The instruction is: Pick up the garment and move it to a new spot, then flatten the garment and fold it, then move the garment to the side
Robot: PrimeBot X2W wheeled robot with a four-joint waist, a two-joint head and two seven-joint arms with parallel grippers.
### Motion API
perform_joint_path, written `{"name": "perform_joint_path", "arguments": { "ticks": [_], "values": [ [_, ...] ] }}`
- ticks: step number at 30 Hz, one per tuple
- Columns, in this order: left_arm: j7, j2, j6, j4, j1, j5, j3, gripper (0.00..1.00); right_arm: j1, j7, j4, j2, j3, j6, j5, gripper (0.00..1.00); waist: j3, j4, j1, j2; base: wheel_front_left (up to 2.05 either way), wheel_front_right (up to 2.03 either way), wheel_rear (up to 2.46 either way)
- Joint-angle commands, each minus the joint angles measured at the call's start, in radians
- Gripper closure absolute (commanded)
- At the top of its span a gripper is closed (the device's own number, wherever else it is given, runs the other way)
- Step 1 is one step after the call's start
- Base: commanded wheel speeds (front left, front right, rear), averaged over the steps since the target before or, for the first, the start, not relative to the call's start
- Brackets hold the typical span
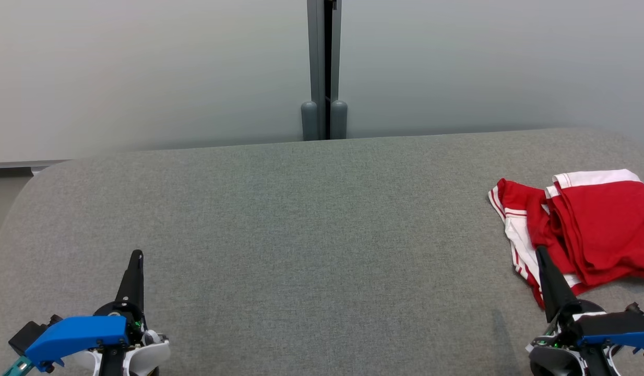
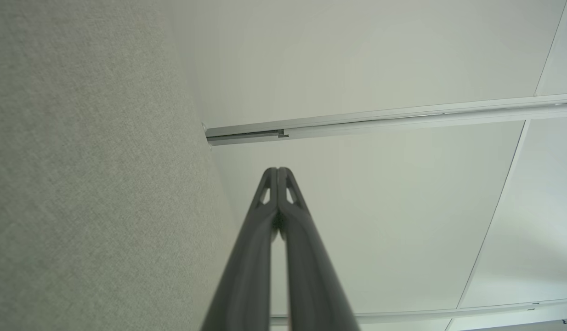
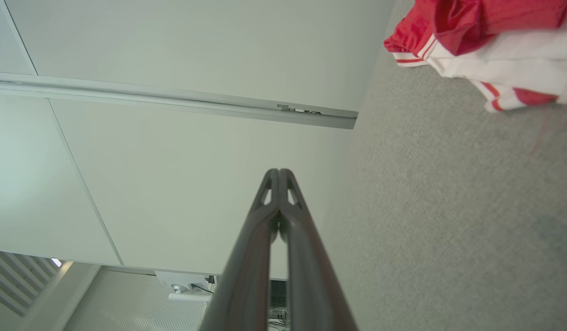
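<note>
The garment (image 1: 593,224), red with white bands and thin red stripes, lies bunched in loose folds at the right side of the grey fabric surface (image 1: 301,235), running off the right edge of the head view. My right gripper (image 1: 540,251) has its two dark fingers pressed together with nothing between them. Its tip points away from me at the garment's near left edge (from above I cannot tell whether it touches the cloth, though my wrist view shows the cloth off to one side of the tips). My left gripper (image 1: 138,255), fingers likewise pressed together and empty, sits at the near left over bare grey fabric, well apart from the garment. Beyond the surface's far edge stand pale wall panels (image 1: 144,68) with a grey post (image 1: 317,62) between them.
</note>
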Motion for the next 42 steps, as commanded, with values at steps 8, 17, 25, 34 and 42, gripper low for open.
{"name": "perform_joint_path", "arguments": {
  "ticks": [8,17,25,34,42],
  "values": [
    [0.017,-0.009,-0.02,0.0,-0.023,-0.055,0.022,1.0,-0.03,0.007,0.01,-0.004,-0.005,0.0,0.068,1.0,0.003,0.0,0.0,0.0,0.0,0.0,0.0],
    [0.029,-0.016,-0.027,0.001,-0.027,-0.09,0.034,1.0,-0.036,0.01,0.019,-0.004,-0.006,0.0,0.109,1.0,0.005,-0.001,0.0,0.0,0.0,0.0,0.0],
    [0.03,-0.016,-0.026,0.001,-0.026,-0.089,0.035,1.0,-0.036,0.01,0.019,-0.004,-0.006,0.0,0.109,1.0,0.005,-0.001,0.0,0.0,0.0,0.0,0.0],
    [0.03,-0.017,-0.026,0.001,-0.026,-0.088,0.036,1.0,-0.036,0.01,0.019,-0.004,-0.006,0.0,0.109,1.0,0.005,-0.001,0.0,0.0,0.0,0.0,0.0],
    [0.031,-0.017,-0.026,0.001,-0.026,-0.087,0.037,1.0,-0.035,0.01,0.019,-0.004,-0.006,0.0,0.109,1.0,0.005,-0.001,0.0,0.0,0.0,0.0,0.0]
  ]
}}
